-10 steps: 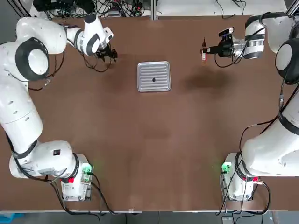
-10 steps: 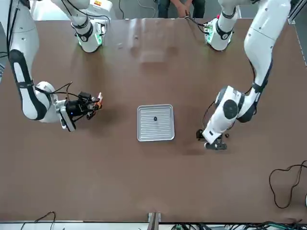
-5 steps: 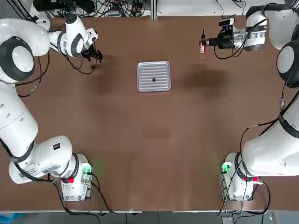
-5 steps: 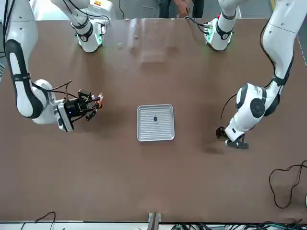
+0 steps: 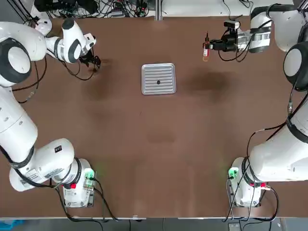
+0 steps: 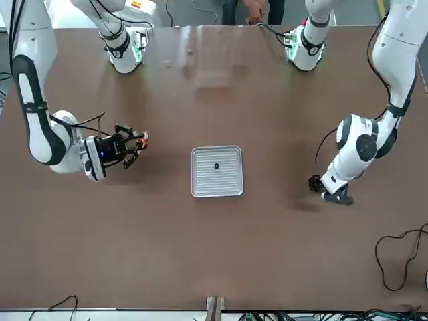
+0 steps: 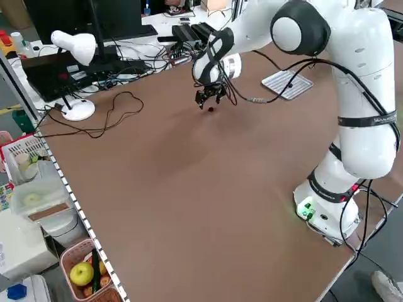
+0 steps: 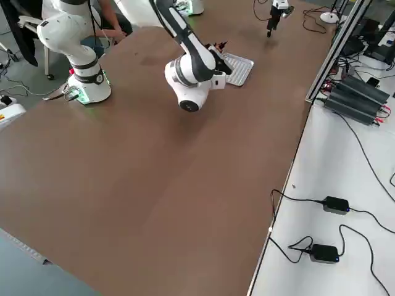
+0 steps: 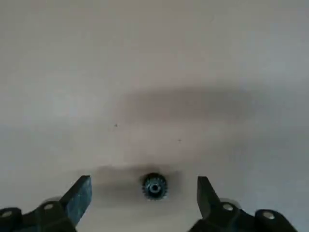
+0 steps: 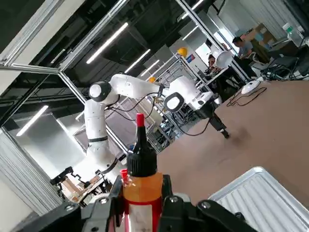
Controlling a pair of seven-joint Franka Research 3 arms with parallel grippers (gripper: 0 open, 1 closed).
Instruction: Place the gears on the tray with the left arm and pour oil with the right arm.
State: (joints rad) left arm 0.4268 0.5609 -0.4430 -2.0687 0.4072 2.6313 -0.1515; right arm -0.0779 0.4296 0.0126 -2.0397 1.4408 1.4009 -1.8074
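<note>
A white desk lamp [image 7: 74,50] stands upper left; lower left, a basket [image 7: 82,267] holds what seems fruit.

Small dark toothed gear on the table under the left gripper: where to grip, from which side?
Across its toothed rim, from straight above. The small dark toothed gear lies flat on the brown table, hub hole up, centred between the open left gripper fingers; judging by that, lowering and closing should work.

One gear [image 5: 158,82] on tray [image 5: 149,89], another [image 9: 154,186] between left pincer [image 9: 144,193] fingers, apparently untouched
</note>
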